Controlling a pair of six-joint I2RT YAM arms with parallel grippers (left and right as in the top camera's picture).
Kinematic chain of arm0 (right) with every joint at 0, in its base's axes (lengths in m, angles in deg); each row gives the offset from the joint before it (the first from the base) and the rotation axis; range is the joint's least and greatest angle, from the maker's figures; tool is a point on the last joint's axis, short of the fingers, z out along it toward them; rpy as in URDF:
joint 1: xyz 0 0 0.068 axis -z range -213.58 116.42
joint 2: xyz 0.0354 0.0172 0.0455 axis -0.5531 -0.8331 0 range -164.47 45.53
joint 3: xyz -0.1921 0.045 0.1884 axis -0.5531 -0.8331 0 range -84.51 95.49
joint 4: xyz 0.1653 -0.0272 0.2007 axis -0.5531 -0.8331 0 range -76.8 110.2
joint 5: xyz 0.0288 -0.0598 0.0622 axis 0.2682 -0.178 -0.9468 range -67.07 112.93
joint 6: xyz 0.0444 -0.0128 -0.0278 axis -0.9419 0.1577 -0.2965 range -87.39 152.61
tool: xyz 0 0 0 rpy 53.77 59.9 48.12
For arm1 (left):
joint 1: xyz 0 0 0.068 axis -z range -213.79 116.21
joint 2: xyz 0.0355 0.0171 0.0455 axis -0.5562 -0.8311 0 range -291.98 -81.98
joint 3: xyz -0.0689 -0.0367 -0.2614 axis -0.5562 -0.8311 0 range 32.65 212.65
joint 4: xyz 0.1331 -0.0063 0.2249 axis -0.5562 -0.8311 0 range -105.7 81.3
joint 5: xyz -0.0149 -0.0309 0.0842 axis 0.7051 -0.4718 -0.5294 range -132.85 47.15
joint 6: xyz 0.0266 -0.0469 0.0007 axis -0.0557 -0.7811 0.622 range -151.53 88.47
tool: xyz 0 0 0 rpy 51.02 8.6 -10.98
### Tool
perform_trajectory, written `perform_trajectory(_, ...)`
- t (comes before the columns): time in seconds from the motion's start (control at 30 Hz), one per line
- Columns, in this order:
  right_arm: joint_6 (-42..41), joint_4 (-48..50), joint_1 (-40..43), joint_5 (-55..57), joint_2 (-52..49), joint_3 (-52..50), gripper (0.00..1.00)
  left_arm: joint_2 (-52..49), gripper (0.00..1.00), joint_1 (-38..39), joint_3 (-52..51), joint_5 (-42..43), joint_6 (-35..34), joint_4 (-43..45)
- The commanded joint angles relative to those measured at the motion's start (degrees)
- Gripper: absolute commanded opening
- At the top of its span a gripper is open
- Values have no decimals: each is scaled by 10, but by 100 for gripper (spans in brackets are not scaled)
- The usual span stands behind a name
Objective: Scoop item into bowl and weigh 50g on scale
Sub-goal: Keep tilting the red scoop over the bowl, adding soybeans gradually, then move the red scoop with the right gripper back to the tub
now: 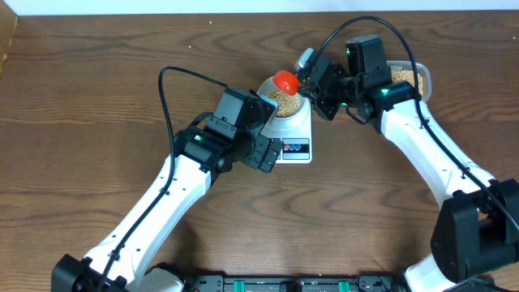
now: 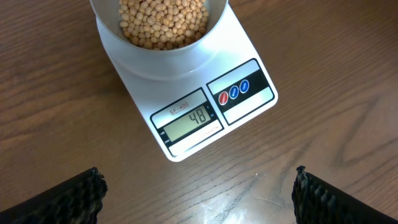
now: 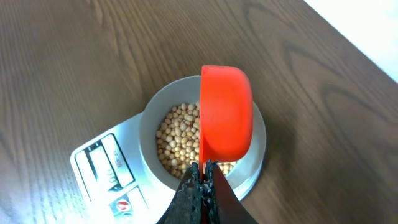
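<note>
Beans (image 2: 163, 22): top centre of the left wrist view, heaped in the bowl (image 2: 155, 62). They are loose, hard and light and likely to roll, so I'd lift them only by scoop, a few at a time.
Scale (image 2: 249, 43): under the bowl; display (image 2: 189, 121) reads 48.
Scoop (image 3: 227, 112): red, tipped on edge over the bowl.
Right gripper (image 3: 202, 171): clamped on the scoop's handle.
Left gripper (image 2: 198, 186): fingers wide apart, empty, over the table (image 2: 50, 124).

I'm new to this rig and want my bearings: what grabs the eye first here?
The bright red scoop, pinched in the right end effector, hangs tipped over a pale bowl of tan beans. The bowl sits on a white scale at mid-table, whose display reads 48.
</note>
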Motion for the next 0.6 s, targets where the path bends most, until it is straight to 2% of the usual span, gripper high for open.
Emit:
perform_trajectory(0.0, 35, 0, -7, 9, 14, 0, 1, 5, 98, -3, 1, 5, 4, 0)
perform_trajectory(0.57, 64, 0, -7, 8, 14, 0, 1, 5, 98, -3, 1, 5, 4, 0)
